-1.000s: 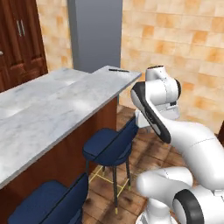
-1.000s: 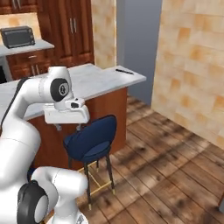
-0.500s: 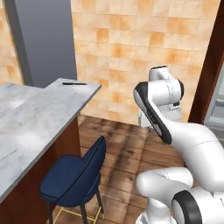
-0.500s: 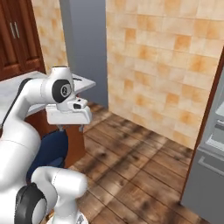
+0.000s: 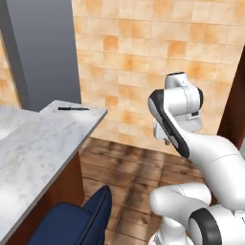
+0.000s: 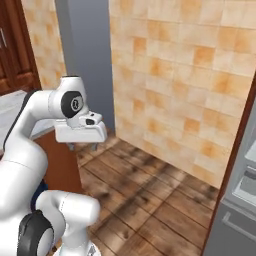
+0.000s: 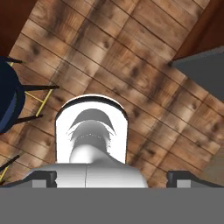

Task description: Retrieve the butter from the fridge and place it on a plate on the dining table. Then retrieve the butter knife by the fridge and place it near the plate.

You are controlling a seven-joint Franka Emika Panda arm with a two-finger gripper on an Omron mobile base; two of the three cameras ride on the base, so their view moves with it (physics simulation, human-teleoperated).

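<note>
spread wide and holding nothing, my gripper [image 6: 81,145] hung tucked under my folded arm, its two dark tips [image 7: 42,178] pointing straight down at the wooden floor [image 7: 131,65] in the hand view. nothing lay between the jaws.

the butter knife [image 5: 73,108] lay flat on the far corner of the dining table [image 5: 43,143], a thin dark sliver close to the slab's far edge, with the grey pillar [image 5: 43,52] standing just behind it. its long axis ran roughly along that far edge, left to right across the left base view. from my hand it lay forward and off to my left, and a little lower than the tips, so i judged any reach for it would have to swing leftward over the marble and meet the blade across its narrow width.

a grey appliance front with a wood side panel [image 6: 235,200] showed at the right edge of the right base view, probably the fridge, to my right and well apart from the hand. i could not make out the butter or the plate, so i judged the butter step was the one in hand, with the knife left for afterwards. a blue stool [image 5: 79,220] stood below the table's near side.
</note>
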